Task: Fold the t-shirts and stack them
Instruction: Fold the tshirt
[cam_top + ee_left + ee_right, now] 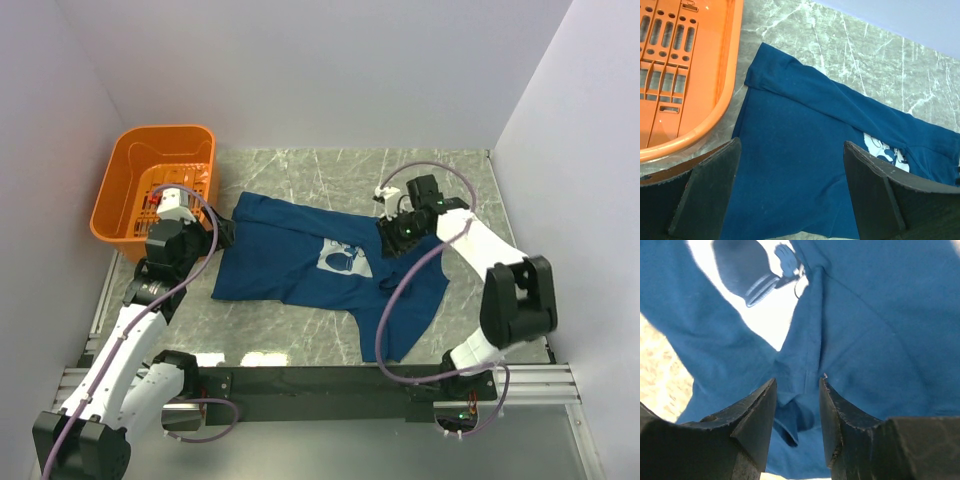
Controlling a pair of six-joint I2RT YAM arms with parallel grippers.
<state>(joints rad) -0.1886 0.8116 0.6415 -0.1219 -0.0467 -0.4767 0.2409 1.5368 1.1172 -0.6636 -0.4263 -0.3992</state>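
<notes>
Now: shirt (300, 255) lies mostly flat, far side folded in, print up, on counter (300, 170). Left hand (791, 150) gapes empty over edge beside basket (120, 160). Right hand (797, 381) half-open, straddling loose fold. Best flatten before folding further.

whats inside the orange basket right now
Only the orange basket's bare slotted floor and walls show. Its near right corner is hidden behind the left arm, so anything lying there cannot be seen.
</notes>
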